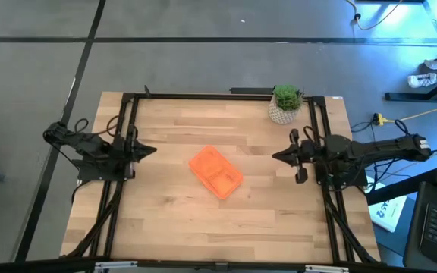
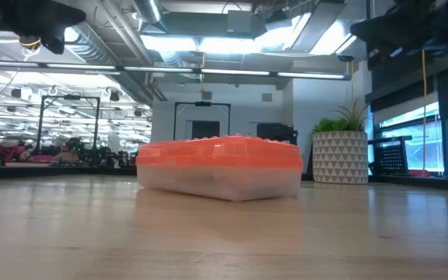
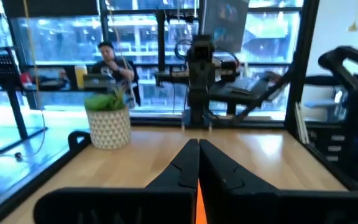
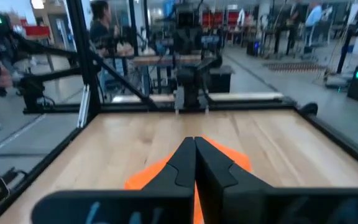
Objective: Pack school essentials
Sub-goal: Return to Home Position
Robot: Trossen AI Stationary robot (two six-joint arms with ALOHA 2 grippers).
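Left end effector point(image 1: 152, 149): fingers pressed together, gripping nothing. It is parked at the left edge of the counter point(image 1: 165, 220), with the tips aimed at the middle.

Right end effector point(image 1: 275, 155): also closed on nothing. It is still moving at the right edge, with the tips facing inward.

Item 1, nearest in the low view: bare counter of pale wood planks.

Item 2, mid-counter: clear case with orange lid point(image 1: 215, 172).
- It lies flat, with the lid seated along the rim.
- It sits at a slant between the two arms, well apart from both.

Item 3, school essentials: none in sight outside the case. Darker shading behind the cloudy wall in the low view may be the contents, but it is too vague to name single pieces.

Item 4, far right corner: potted plant point(image 1: 286, 104). It stands upright in a patterned white pot, near the right arm and well apart from the case.

Item 5, beyond the counter: a person point(image 3: 107, 56) seated at a desk in the room, and no part of the job.

Status:
- Packing looks complete, with the case closed and placed centrally.
- The step in hand is judged to be the retreat to the rest pose, with both arms drawn back to their sides.

Next move: no grasp is needed. Each arm needs only to settle folded, with fingers shut and clear of the case. The right arm must also keep off the plant.
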